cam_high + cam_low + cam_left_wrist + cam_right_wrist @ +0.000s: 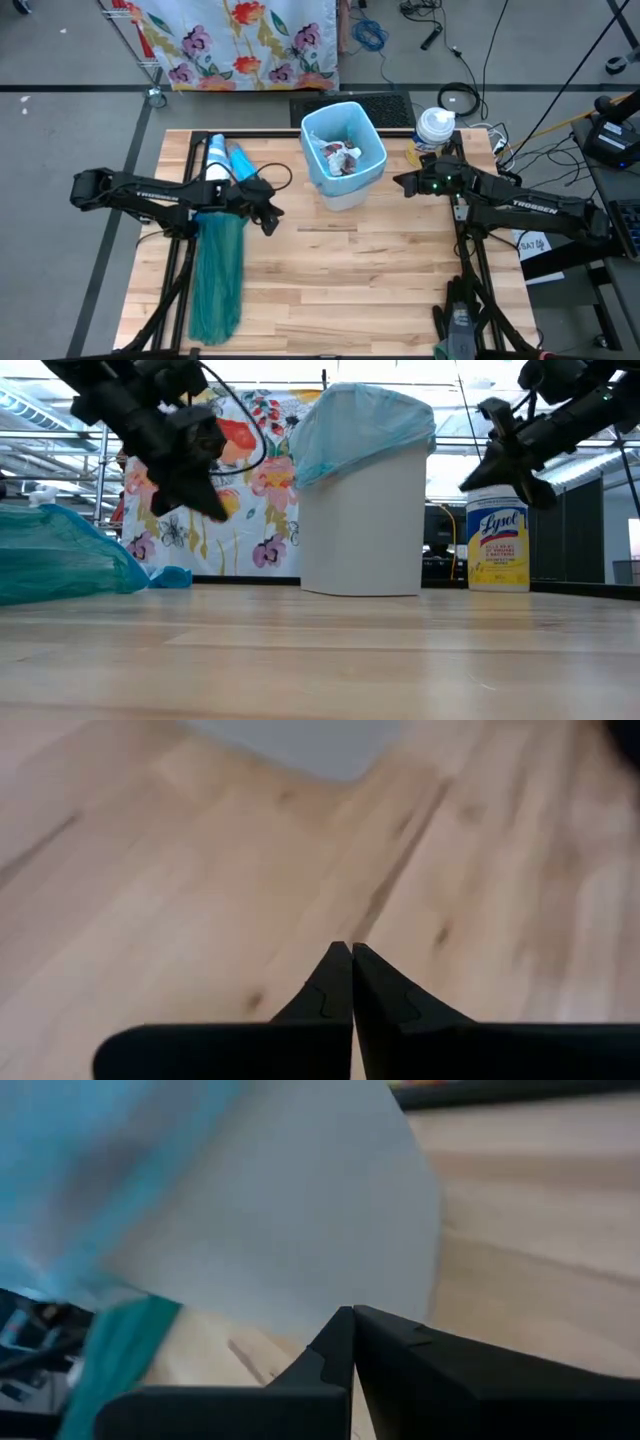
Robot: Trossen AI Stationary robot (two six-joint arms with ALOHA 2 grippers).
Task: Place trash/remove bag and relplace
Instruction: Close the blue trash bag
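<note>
High view: the wooden table (340, 290) carries everything, and the white bin (344, 155) near its far edge serves as the landmark. The left arm reaches in from the bin's left, its left gripper (272, 219) hanging above the wood short of the bin with fingers clenched together on nothing, as the left wrist view confirms. The right arm comes in from the bin's right, the right gripper (403, 183) close beside the bin's wall, its fingers likewise pressed tight and empty. A teal-green bag (218, 275) lies stretched on the table well to the bin's left. The pale blue bag (318, 128) lines the bin, its edge folded over the rim. A wipes canister (436, 128) stands just right of the bin. The trash (340, 158) sits inside the lined bin, crumpled white and reddish bits.
</note>
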